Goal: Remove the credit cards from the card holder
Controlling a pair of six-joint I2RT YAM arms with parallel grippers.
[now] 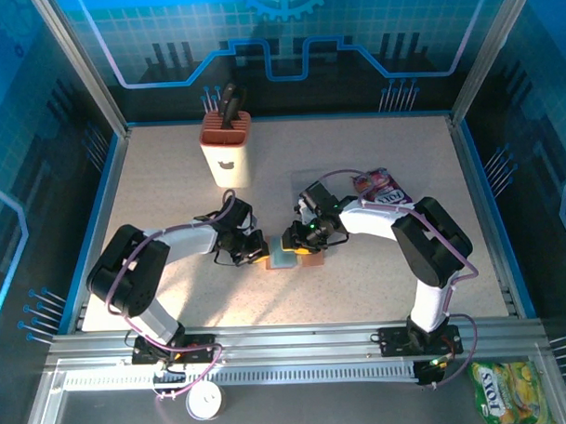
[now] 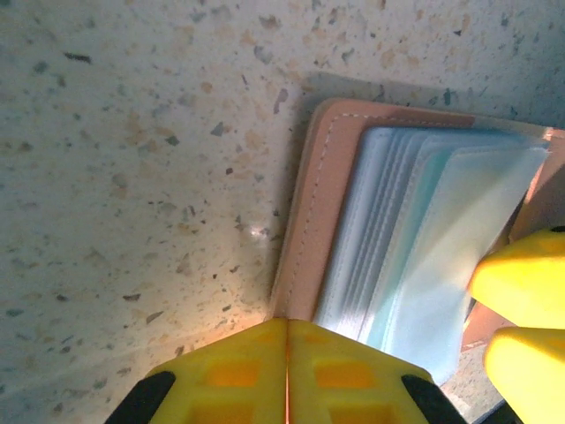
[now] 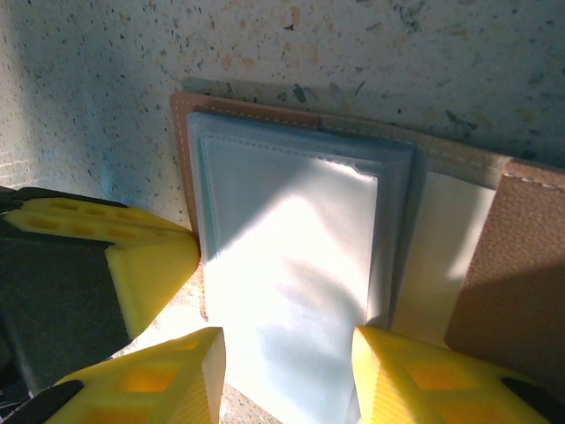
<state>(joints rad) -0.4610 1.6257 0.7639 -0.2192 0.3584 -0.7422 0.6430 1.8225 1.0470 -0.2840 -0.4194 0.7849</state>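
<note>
The card holder (image 1: 308, 259) lies open on the table between my two grippers, brown cover (image 2: 309, 194) down, blue-grey pockets (image 2: 397, 203) up. My left gripper (image 1: 255, 254) is shut, and its joined tips (image 2: 287, 322) press on the cover's left edge. My right gripper (image 1: 298, 241) reaches in from the other side. Its jaws (image 3: 287, 340) stand apart, one tip over each side of a pale blue sheet (image 3: 291, 283) that juts past the holder's near edge. Glare washes the sheet out, so I cannot tell whether it is one of the credit cards or a pocket.
A tan block (image 1: 226, 151) with black handles stands at the back left. A purple snack packet (image 1: 383, 187) and a clear tray (image 1: 321, 181) lie just behind the right arm. A yellow-green packet (image 1: 509, 391) sits off the table at the front right.
</note>
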